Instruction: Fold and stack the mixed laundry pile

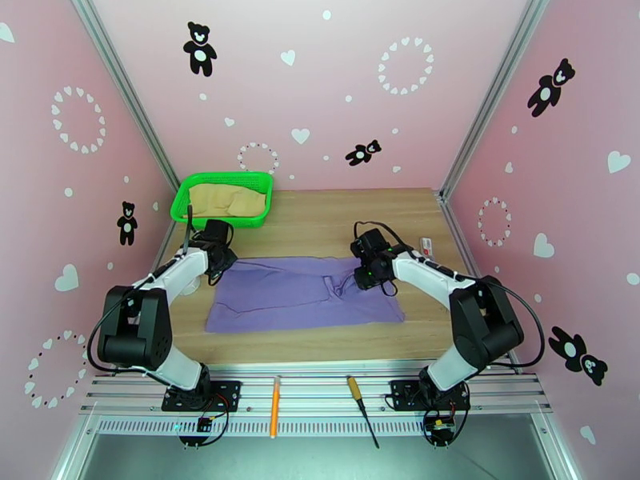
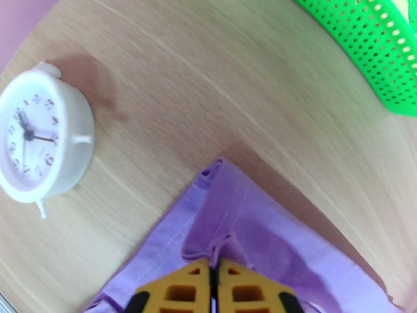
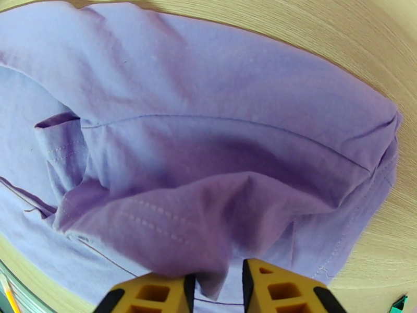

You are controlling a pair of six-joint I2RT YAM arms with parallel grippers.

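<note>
One tan garment (image 1: 228, 202) fills the green basket (image 1: 218, 218); left pincer (image 2: 213, 267) pinches purple shirt (image 1: 280, 296), right pincer (image 3: 219, 281) slightly open, perhaps touching.

Both arms reach forward and lean inward, wrists bent down. The left end effector (image 2: 212, 290) has its fingers almost together, and the right end effector (image 3: 219, 293) stands a little apart.

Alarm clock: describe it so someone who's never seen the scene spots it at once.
On the wooden table, find the corner of the purple shirt at the left gripper. Just off that corner, on bare wood and clear of the cloth, is the alarm clock. It's the only round, hard, white thing there, with a numbered dial.
</note>
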